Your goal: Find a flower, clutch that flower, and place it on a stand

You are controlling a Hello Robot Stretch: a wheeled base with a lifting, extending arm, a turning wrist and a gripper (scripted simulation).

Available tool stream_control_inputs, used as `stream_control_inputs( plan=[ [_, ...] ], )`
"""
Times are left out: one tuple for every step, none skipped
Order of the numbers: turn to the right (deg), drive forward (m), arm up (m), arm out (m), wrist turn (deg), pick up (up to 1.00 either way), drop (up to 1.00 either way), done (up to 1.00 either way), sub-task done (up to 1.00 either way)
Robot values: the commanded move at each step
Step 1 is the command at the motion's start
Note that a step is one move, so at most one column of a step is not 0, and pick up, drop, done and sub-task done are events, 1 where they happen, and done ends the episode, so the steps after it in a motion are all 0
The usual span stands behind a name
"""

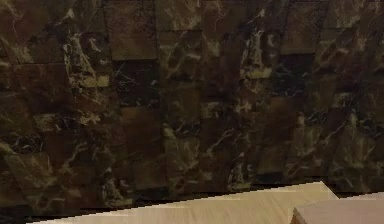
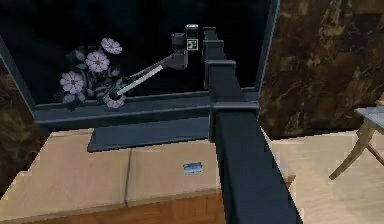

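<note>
arm side view: arm [image 2: 236, 125] outstretched, gripper [image 2: 115, 95] at the flower [image 2: 97, 62] (grip state unclear)

dark marble wall [image 1: 190, 90] behind a big television [image 2: 40, 50] on a wooden cabinet [image 2: 90, 170], pale floor [image 2: 320, 165].

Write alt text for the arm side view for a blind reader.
The robot's dark arm stretches up the picture, its hand ending at a sprig of pale purple flowers in front of a large dark screen. The screen stands on a light wooden cabinet against a brown marble wall.
</note>
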Motion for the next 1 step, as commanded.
stream_control_inputs(
  plan=[
    [0.0,0.0,0.0,0.0,0.0,0.0,1.0,0.0,0.0]
  ],
)
